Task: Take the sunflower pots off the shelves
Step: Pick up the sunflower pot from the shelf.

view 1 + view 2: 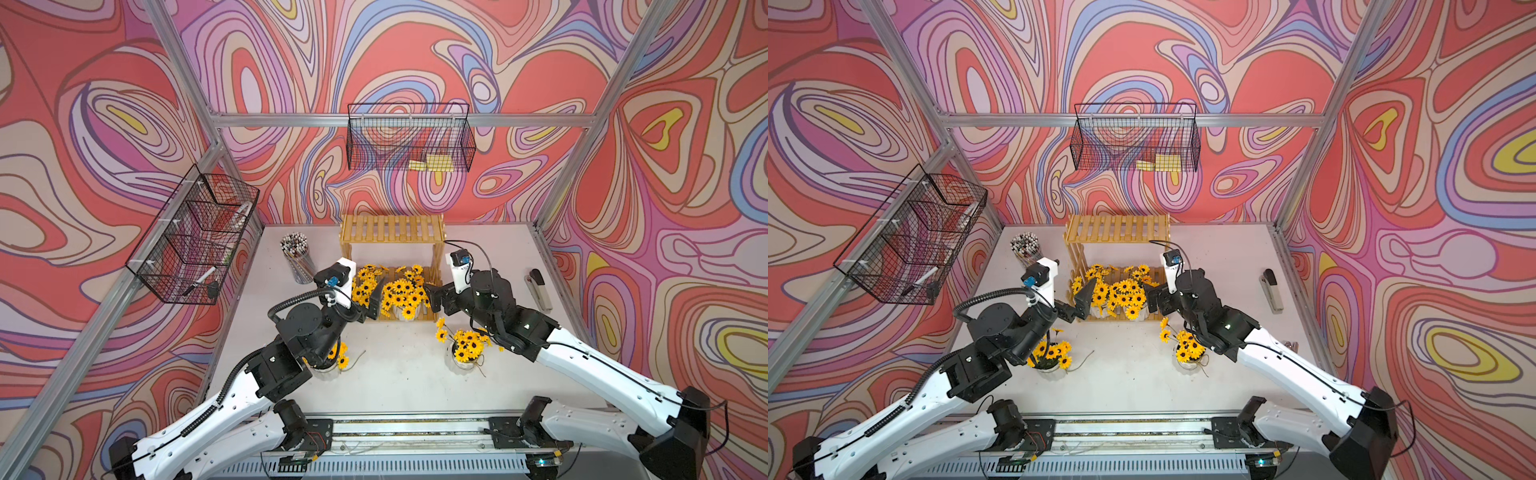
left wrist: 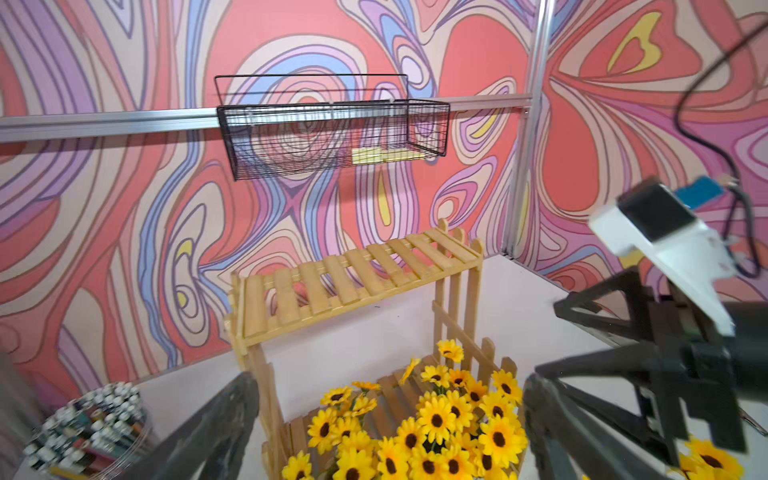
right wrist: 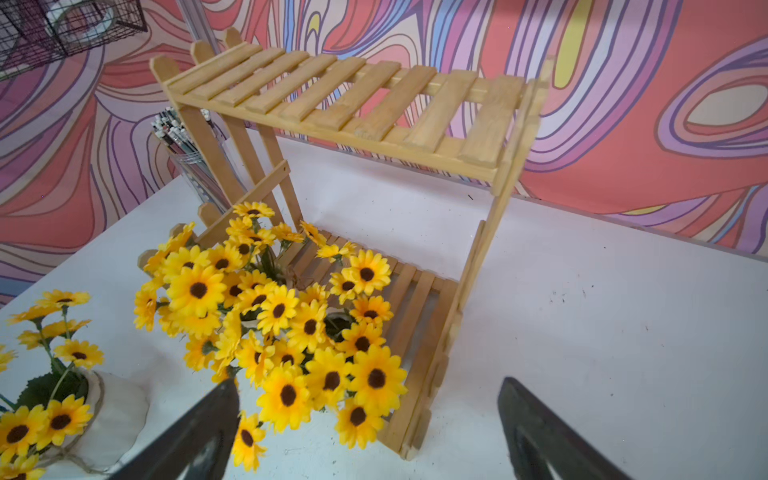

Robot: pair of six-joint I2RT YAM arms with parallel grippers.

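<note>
Our next move depends on where the two sunflower pots left on the shelves [image 1: 390, 228] sit relative to the grippers. Both stand on the lower tier [image 3: 419, 299], side by side along its length, which runs from our left to our right. They fill the left and middle parts, so the right end is bare slats. The top tier [image 3: 345, 95] is empty. The left-hand pot [image 1: 363, 286] lies straight ahead of the left gripper [image 1: 368, 305], whose jaws are spread wide at the front-left corner. One of its fingers [image 1: 376, 297] seems to rise between the two bunches, though the jaws are well above the pot's body. The right-hand pot [image 1: 405, 309] lies to the left of the right gripper [image 1: 434, 297], which hangs at the shelf's right end, jaws also wide apart and empty. We judge each arm nearer its own side's pot, neither one close to a grasp. The pots are small, white and ribbed, almost buried under yellow dark-centred blooms that overlap, so the bunches may snag when one is lifted. Two more pots already stand on the table [image 1: 395, 374]: one [image 1: 463, 359] beneath the right arm, another [image 1: 1050, 357] under the left.
</note>
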